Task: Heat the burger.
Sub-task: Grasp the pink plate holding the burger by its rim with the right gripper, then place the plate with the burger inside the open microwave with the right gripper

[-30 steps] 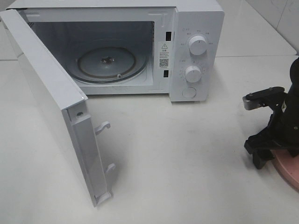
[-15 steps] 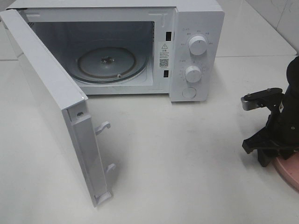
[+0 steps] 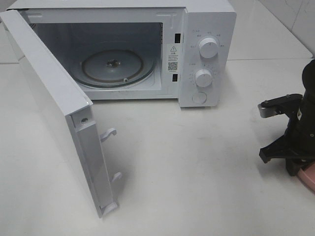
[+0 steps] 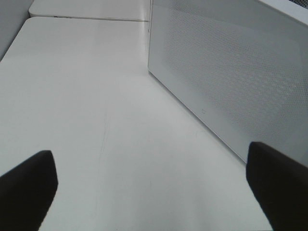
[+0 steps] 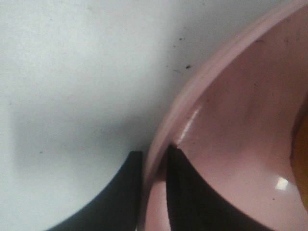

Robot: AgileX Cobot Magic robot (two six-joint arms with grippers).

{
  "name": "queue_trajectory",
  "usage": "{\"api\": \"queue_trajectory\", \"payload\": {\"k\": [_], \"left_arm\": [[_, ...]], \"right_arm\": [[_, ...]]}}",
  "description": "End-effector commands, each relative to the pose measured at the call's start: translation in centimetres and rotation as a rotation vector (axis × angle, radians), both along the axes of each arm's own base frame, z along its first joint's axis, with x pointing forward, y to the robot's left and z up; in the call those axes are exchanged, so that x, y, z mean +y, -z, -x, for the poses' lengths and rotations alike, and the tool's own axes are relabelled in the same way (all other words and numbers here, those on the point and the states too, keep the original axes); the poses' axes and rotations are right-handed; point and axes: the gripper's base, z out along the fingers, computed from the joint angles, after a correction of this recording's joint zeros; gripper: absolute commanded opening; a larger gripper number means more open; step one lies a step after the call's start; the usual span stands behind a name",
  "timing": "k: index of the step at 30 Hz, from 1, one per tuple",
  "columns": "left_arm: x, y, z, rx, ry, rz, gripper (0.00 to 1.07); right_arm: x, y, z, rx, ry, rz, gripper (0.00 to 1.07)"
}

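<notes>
Sliding outward over the last second, the right gripper [image 5: 154, 151] now pinches the plate [image 5: 231, 120] by its rim, so lifting it into the open microwave [image 3: 224, 29] looks next.

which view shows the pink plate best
The right wrist view: the round pink plate is close up, its rim between the fingers of the right gripper. The exterior high view shows only a sliver beside the arm; the left wrist view shows none.
</notes>
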Motion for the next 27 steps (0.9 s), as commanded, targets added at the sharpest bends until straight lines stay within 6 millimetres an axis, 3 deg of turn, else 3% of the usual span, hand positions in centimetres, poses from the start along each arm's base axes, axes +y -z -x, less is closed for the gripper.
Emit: {"api": "queue_trajectory", "payload": {"k": [1, 7, 18, 27], "left_arm": [[0.0, 0.0, 0.3, -0.019, 0.004, 0.0, 1.0], [0.0, 0.0, 0.3, -0.019, 0.004, 0.0, 1.0], [0.0, 0.0, 0.3, -0.019, 0.004, 0.0, 1.0], [0.0, 0.0, 0.3, -0.019, 0.004, 0.0, 1.0]], "right_arm": [[-0.3, 0.3, 0.4, 0.026, 0.027, 0.03, 0.0], [0.5, -1.6, 0.7, -0.029, 0.002, 0.13, 0.0], [1.6, -2.0, 1.3, -0.04, -0.039, 0.271, 0.0], [2.2, -2.9, 3.1, -0.074, -0.071, 0.297, 0.0]]}}
